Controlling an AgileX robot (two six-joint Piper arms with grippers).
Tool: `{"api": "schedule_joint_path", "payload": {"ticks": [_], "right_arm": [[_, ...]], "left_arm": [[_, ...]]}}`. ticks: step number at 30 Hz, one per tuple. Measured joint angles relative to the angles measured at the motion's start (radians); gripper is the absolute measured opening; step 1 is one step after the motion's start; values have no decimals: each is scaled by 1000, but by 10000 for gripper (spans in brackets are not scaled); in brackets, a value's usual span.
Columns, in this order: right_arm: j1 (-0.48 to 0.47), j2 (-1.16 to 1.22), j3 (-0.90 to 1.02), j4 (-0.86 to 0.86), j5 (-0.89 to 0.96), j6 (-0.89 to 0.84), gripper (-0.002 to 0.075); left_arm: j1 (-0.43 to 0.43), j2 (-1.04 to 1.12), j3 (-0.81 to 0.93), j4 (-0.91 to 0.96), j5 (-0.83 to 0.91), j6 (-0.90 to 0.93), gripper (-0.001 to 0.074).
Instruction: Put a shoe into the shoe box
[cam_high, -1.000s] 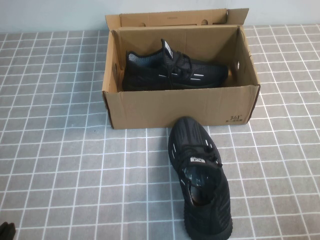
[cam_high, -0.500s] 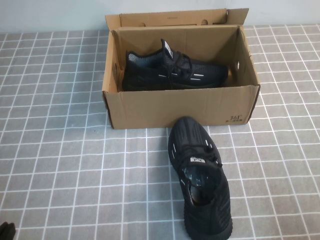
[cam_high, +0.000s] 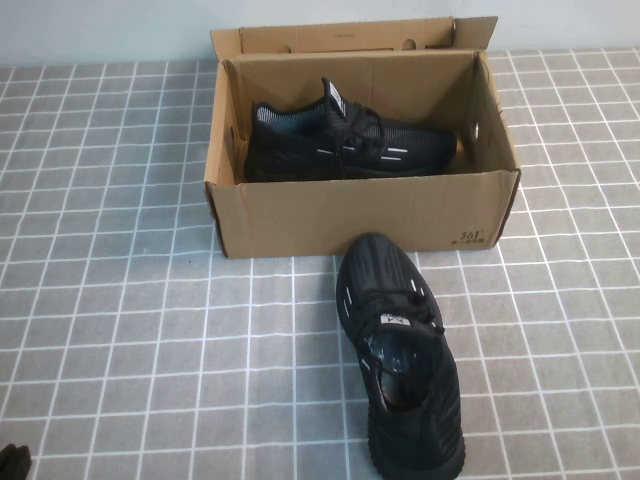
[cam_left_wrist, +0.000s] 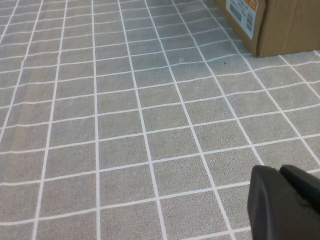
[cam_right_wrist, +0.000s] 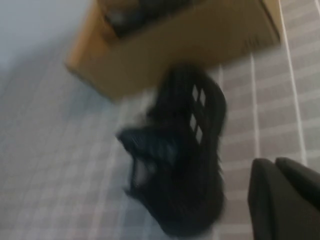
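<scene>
You've got gridded grey mat (cam_high: 120, 330) under everything. Shoe box (cam_high: 360, 215) sits at far side, flap lid up, one black sneaker (cam_high: 345, 145) already lying inside. Second shoe (cam_high: 400, 350) on mat just in front of box, toe toward it. Left gripper (cam_left_wrist: 285, 205) low over bare mat, fingers together. Right gripper (cam_right_wrist: 287, 200) near shoe, holding nothing, fingers look together.

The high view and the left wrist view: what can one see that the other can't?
Only the high view shows the shoe lying on the tiled table in front of the shoe box, and its twin shoe inside the open box.

Only the left wrist view shows a white label on the box's side.

Both show the box and the grey tiles. The right pincer appears only in the right wrist view, near the shoe.
</scene>
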Motion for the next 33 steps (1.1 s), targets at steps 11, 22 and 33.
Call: {"api": "schedule_joint_path", "payload": {"ticks": [11, 22, 33], "right_arm": [[9, 555, -412, -233, 365, -213, -16], [370, 963, -720, -260, 335, -423, -15], [659, 1297, -916, -516, 354, -547, 386]], "left_arm": [[0, 0, 0, 0, 0, 0, -1], [0, 0, 0, 0, 0, 0, -1], [0, 0, 0, 0, 0, 0, -1]]}}
